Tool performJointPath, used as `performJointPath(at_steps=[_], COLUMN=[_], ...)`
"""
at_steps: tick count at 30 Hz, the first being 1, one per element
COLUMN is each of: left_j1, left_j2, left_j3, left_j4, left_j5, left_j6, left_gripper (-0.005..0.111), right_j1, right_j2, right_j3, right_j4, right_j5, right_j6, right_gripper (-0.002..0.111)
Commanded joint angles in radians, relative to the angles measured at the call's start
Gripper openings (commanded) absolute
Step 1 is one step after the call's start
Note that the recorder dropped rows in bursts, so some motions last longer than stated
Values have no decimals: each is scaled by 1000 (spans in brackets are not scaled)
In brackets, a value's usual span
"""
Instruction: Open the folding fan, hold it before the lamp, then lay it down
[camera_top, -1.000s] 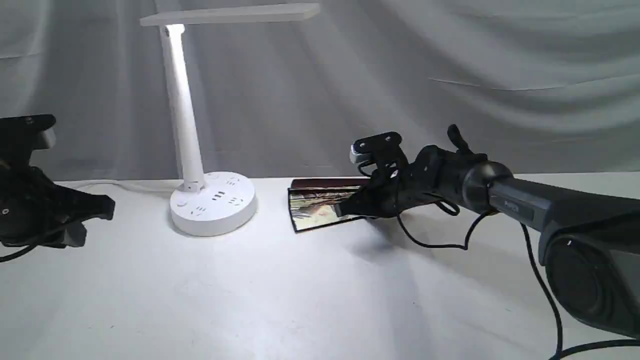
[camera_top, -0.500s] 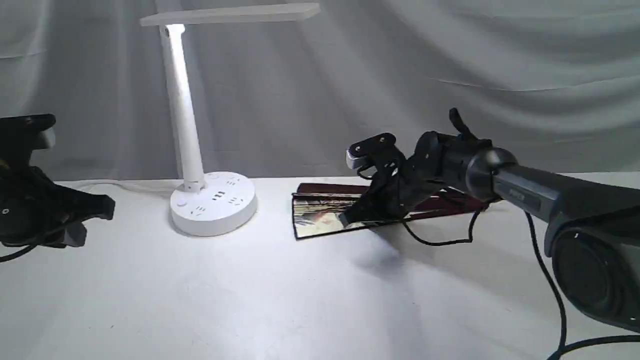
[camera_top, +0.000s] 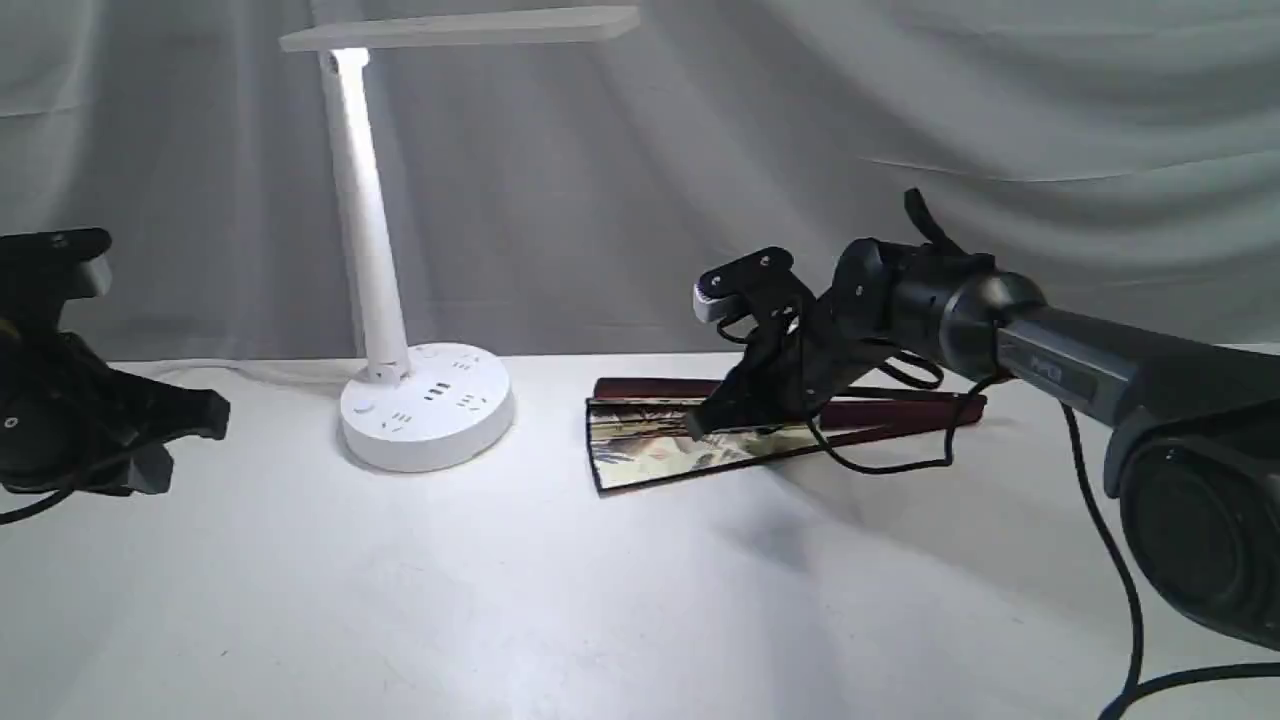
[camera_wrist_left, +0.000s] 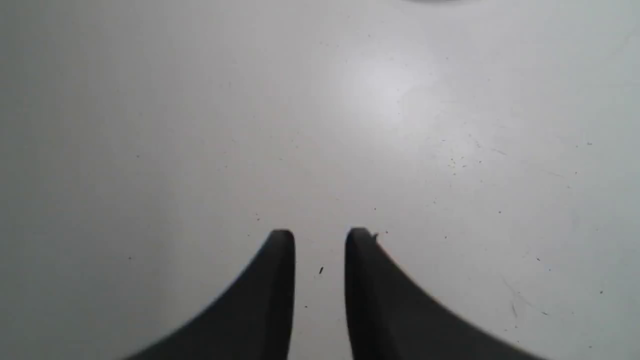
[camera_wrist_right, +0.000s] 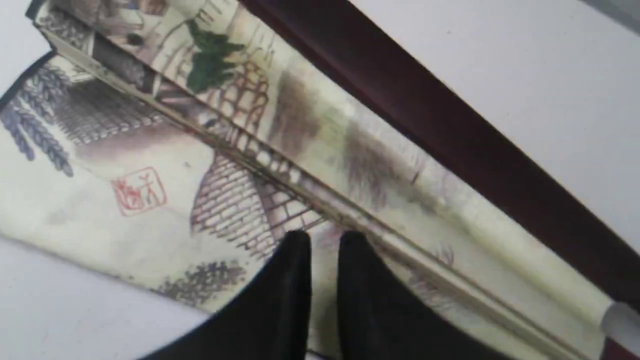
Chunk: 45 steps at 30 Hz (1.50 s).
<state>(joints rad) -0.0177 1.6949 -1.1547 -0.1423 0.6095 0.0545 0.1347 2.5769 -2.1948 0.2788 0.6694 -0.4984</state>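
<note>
White table (camera_top: 480, 600), grey draped cloth (camera_top: 900, 150) behind. At right gripper (camera_wrist_right: 324, 239): fingers drawn close, only a slit between, tips down on painted leaf of fan (camera_top: 650, 445) near mid-length; cannot tell whether pinching a pleat or merely pressing on it. Just outward: fan lying on table, barely spread, two or three pleats showing, maroon guard (camera_top: 880, 410) running off toward right, wide black-edged end turned toward lamp (camera_top: 375, 250). Further out: lamp upright and lit, round base near fan's wide end but apart from it. Far left: left gripper (camera_wrist_left: 320, 235) hanging over bare table, fingers a little apart, nothing between, well apart from fan. Judged step: opening, early; most of leaf folded, holding before lamp and laying down not yet begun. Next move likely calls for anchoring lower guard or pivot end while sweeping upper pleats round in an arc; probably work for second arm, or table friction if none. Light contact wanted: paper leaf thin, easy to crease or tear under fingertip drag. Risk of whole fan sliding instead of spreading; risk of knocking lamp base if pushed leftward.
</note>
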Motion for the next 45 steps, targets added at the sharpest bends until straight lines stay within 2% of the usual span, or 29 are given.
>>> performJointPath(at_steps=[1, 12, 20, 27, 31, 38, 45], left_j1=[-5, -5, -5, -8, -38, -141, -167], left_j2=[-2, -2, -2, -2, -2, -2, -2], left_j3=[-8, -8, -8, -8, -8, -8, -8], left_j4=[-3, -3, -3, -3, -3, -3, 9], left_j5=[-2, 0, 40, 56, 61, 80, 80], left_j6=[6, 6, 6, 6, 6, 6, 6], left_gripper=[18, 18, 18, 18, 18, 18, 18], right_j1=[-8, -10, -8, -6, 5, 64, 56], right_j2=[-2, 68, 33, 26, 14, 10, -49], right_j3=[7, 11, 11, 26, 73, 102, 102], right_j4=[-10, -12, -8, 77, 116, 123, 112], right_j5=[-46, 111, 276, 394, 397, 388, 377], right_j6=[-2, 1, 3, 5, 5, -20, -29], right_gripper=[11, 11, 11, 8, 3, 2, 2])
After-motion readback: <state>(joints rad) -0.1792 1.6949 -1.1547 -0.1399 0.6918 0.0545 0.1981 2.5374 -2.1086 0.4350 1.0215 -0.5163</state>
